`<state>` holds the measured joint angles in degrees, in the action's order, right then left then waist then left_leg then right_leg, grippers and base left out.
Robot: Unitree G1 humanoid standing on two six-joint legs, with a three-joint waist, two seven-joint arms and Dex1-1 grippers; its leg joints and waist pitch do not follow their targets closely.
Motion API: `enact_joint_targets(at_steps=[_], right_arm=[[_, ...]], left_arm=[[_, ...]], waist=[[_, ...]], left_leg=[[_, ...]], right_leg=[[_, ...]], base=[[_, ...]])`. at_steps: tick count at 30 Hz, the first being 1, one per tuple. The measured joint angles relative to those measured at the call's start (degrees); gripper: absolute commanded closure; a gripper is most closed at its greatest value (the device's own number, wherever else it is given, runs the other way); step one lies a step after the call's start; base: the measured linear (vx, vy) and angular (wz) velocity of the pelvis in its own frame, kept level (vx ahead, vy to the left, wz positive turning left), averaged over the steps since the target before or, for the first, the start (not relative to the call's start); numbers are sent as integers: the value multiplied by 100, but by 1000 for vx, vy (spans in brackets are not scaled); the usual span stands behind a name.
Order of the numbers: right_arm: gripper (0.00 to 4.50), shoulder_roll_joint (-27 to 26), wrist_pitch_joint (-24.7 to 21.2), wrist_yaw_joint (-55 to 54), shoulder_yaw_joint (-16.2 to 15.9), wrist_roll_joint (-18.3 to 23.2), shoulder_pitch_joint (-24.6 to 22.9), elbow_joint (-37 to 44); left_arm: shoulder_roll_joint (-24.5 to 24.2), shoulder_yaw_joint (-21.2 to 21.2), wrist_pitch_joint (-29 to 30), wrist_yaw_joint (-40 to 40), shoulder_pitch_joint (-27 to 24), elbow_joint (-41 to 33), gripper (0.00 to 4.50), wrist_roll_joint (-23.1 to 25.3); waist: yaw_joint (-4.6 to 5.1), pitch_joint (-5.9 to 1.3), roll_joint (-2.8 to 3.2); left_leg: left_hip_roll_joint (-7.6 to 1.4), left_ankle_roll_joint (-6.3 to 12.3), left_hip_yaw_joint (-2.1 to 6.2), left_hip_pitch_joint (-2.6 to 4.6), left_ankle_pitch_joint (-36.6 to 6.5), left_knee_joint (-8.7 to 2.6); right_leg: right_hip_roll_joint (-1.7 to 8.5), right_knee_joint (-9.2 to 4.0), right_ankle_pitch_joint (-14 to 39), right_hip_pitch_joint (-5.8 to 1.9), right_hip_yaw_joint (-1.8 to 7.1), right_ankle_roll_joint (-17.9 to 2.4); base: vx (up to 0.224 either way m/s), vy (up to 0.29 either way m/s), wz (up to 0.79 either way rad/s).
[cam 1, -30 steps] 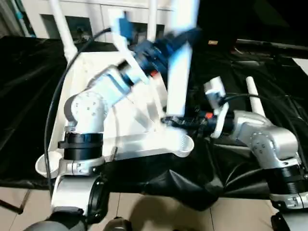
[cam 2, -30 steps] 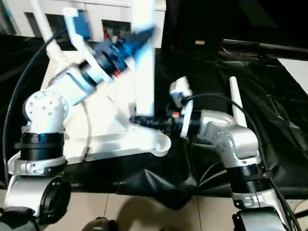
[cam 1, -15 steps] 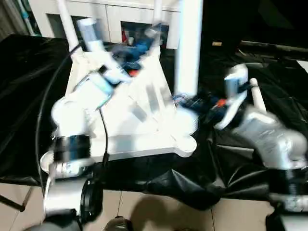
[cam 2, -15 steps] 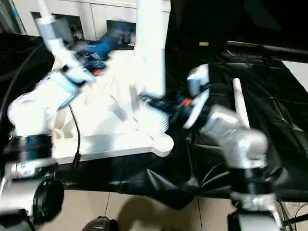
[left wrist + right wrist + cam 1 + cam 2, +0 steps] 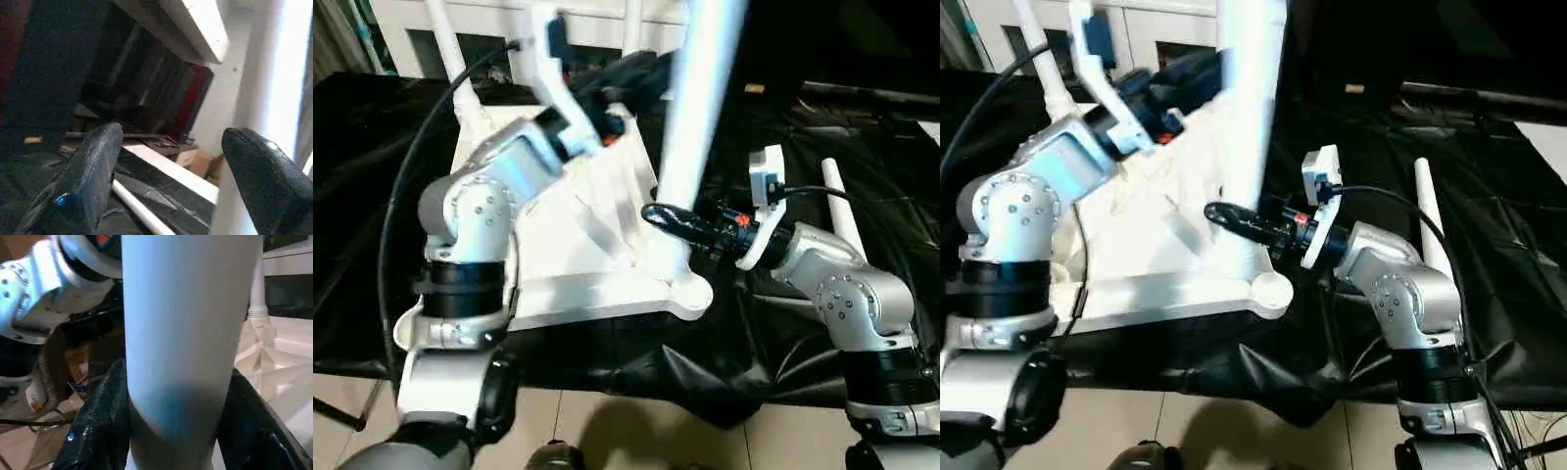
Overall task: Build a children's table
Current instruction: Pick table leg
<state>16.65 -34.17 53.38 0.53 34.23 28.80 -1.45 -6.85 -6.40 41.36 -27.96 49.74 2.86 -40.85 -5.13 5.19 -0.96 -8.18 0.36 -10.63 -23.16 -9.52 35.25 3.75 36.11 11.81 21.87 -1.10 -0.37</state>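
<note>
The white tabletop (image 5: 592,250) lies upside down, ribs up, on the black cloth. One white leg (image 5: 697,127) is held up over its near right corner, leaning a little to the right. My right gripper (image 5: 668,217) is shut on this leg low down, and its fingers (image 5: 105,401) press both sides of the leg (image 5: 181,318). Higher up, my left gripper (image 5: 641,73) is open just left of the leg. Nothing sits between its fingers (image 5: 93,161), and the leg (image 5: 288,73) passes beside one of them. Two more legs (image 5: 445,54) (image 5: 631,24) stand in the far corners.
A loose white leg (image 5: 837,211) lies on the black cloth (image 5: 862,127) to the right of my right arm. A white cabinet (image 5: 499,29) stands behind the table. The cloth hangs over the front edge above a tiled floor (image 5: 636,431). A black cable (image 5: 411,196) loops beside my left arm.
My left gripper swung off to the left, away from the leg, and has come back beside its upper part, open. The right gripper has kept its hold low on the leg.
</note>
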Motion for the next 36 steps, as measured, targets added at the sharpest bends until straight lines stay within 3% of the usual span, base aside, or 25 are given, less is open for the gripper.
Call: enact_joint_targets(at_steps=[4, 8, 12, 16, 18, 21, 25, 28, 33, 36], right_arm=[[266, -9, 1, -59, -41, -51, -22, 0], [266, 27, 7, -130, -84, -125, -63, -39], [266, 265, 110, -331, -20, -307, -62, -63], [266, 329, 264, -722, 164, -587, -36, -175], [266, 243, 390, -941, 223, -687, -5, -303], [266, 261, 457, -1073, 285, -792, -7, -416], [266, 270, 484, -1089, 131, -878, -44, -385], [266, 279, 488, -1089, -7, -1010, -194, -324], [266, 346, 487, -1088, -103, -1040, -266, -189], [266, 406, 487, -1055, -118, -1039, -343, -38]], left_arm=[[53, 97, -2, 0, -7, -2, 70, 25], [-44, 135, -157, 138, -9, 15, 70, 376], [-771, 253, -429, 413, -14, 247, 70, 1139], [-1391, 263, -267, 273, -150, 318, 70, 1336], [-1861, 628, -689, -435, -665, 307, 70, 1603], [-1866, 1057, -1271, -1278, -1317, 380, 70, 1797], [-1950, 2038, -2166, -2182, -1694, 452, 70, 2225], [-1973, 2774, -2638, -2389, -1845, 621, 70, 2659], [-1929, 3043, -3098, -2461, -1886, 820, 70, 3068], [-1927, 3093, -3140, -2469, -1875, 1129, 105, 3387]], waist=[[6, 0, 1], [12, 0, 2], [31, 0, 4], [25, -1, 4], [30, -10, 13], [-10, -3, 2], [-2, -4, 2], [31, -4, 3], [129, -3, 5], [182, -3, 5]], left_leg=[[-3, -2, 0, 0, 1, 0], [-8, -2, 0, 0, 1, -1], [-19, -10, 0, 1, 5, -1], [-22, -15, 0, 4, 7, -8], [-21, -18, -8, 8, 9, -25], [-23, -23, -12, -5, 13, -29], [-23, -21, -25, -5, 11, -33], [-25, -23, -37, 4, 12, -41], [-35, -40, -51, 13, 23, -60], [-40, -46, -53, 15, 27, -72]], right_leg=[[-2, 0, -1, 1, 0, 1], [-6, 0, -1, 3, -1, 1], [-18, 1, -3, 5, 0, 6], [-22, 0, -3, 7, 0, 6], [-21, -9, -3, 8, 3, 7], [-21, -15, -2, 16, 1, 8], [-19, -22, -2, 15, 6, 8], [-20, -20, -4, 19, 16, 10], [-21, -16, -8, 31, 17, 17], [-26, -17, -8, 36, 17, 18]], base=[[0, 0, 0], [0, 0, 0], [0, 0, 0], [0, 0, 0], [0, 0, 0], [0, 0, 0], [0, 0, 0], [0, 0, 0], [0, 0, 0], [0, 0, 0]])
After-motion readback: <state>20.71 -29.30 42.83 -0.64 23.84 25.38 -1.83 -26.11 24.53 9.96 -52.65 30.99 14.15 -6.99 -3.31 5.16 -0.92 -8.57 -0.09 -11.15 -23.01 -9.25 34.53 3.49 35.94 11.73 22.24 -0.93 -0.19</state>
